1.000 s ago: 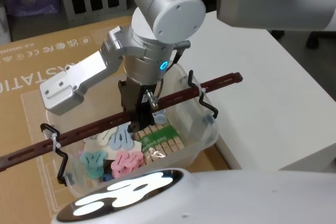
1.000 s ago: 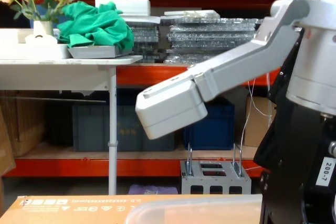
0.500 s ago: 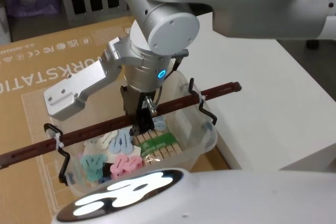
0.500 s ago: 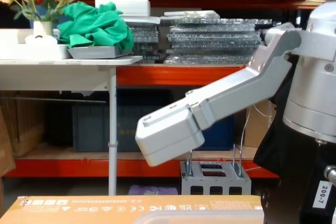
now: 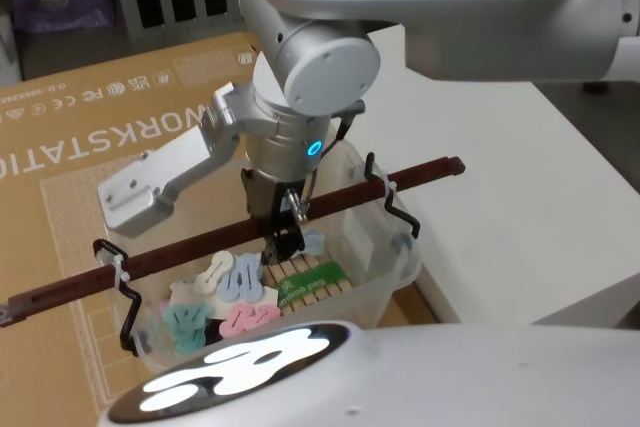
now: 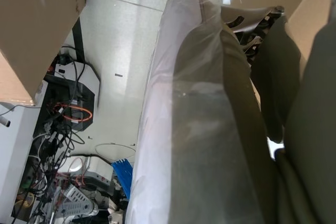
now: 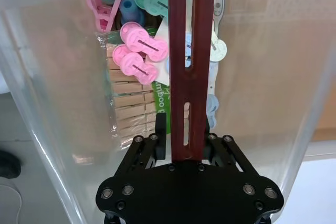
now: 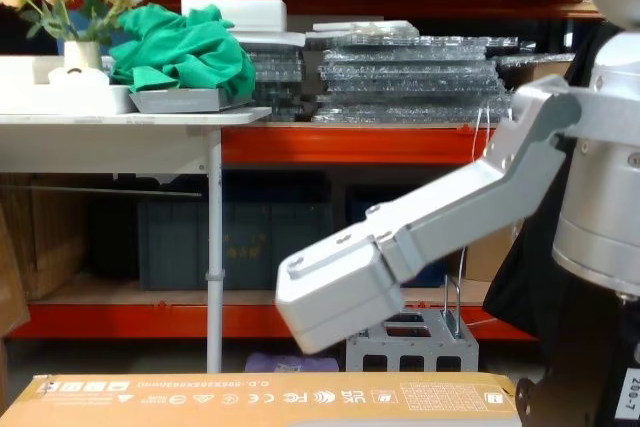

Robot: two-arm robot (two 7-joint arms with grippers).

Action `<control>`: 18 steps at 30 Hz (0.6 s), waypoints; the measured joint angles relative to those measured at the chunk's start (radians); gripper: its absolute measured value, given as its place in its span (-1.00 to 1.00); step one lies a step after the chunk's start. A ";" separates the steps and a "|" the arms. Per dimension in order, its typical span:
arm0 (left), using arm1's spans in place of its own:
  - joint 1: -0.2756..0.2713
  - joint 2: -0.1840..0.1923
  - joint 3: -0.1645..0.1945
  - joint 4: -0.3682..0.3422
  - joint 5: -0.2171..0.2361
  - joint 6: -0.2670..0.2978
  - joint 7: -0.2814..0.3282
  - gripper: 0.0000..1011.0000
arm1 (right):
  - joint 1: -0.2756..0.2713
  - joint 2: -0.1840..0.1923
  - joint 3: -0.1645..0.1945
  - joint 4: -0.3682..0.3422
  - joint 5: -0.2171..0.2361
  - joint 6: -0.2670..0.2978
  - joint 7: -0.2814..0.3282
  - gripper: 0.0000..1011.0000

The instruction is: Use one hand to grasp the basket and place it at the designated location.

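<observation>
The right gripper [image 5: 283, 237] is shown lowered from above into the basket [image 5: 372, 247], near the middle of the scene. Its black fingers [image 7: 160, 129] are opening on either side of the dark red bar [image 5: 190, 250] that spans the basket from the near left to the far right and overhangs the rim at both ends. In the right wrist view, the same gripper [image 7: 185, 135] is seen letting go of the slotted bar [image 7: 202, 35] at about mid-length, with the clear wall of the basket [image 7: 47, 108] curving round on both sides. The bar is joined to the rim by black wire hooks [image 5: 395, 202] at each end. Inside the basket, pink clips [image 5: 250, 319] are seen lying among blue and green ones, beside a pack of wooden pegs [image 5: 310, 282] with a green label; the pink clips [image 7: 139, 51] and the pegs [image 7: 131, 103] are also visible below the bar. The basket is located over the right edge of the cardboard sheet [image 5: 90, 147], just beside the white table [image 5: 500, 177] on its right. Whether the basket is resting on the sheet or hanging clear of it cannot be told. In the chest view, the right arm [image 8: 450, 217] is seen entering from the right, above the cardboard sheet [image 8: 260, 387]
</observation>
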 joint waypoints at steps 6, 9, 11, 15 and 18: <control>0.000 0.000 0.000 0.000 0.000 0.000 0.000 -1.00 | 0.007 0.005 0.020 0.009 0.027 -0.001 -0.004 -0.06; 0.000 0.000 0.000 0.000 0.000 0.000 0.000 -1.00 | 0.012 0.008 0.032 0.013 0.042 -0.001 -0.006 0.11; 0.000 0.000 0.000 0.000 0.000 0.000 0.000 -1.00 | 0.019 0.013 0.047 0.019 0.063 -0.001 -0.007 0.28; 0.000 0.000 0.000 0.000 0.000 0.000 0.000 -1.00 | 0.027 0.024 0.065 0.019 0.090 -0.005 -0.007 0.51; 0.000 0.000 0.000 0.000 0.000 0.000 0.000 -1.00 | 0.033 0.040 0.081 0.008 0.109 -0.011 -0.008 0.66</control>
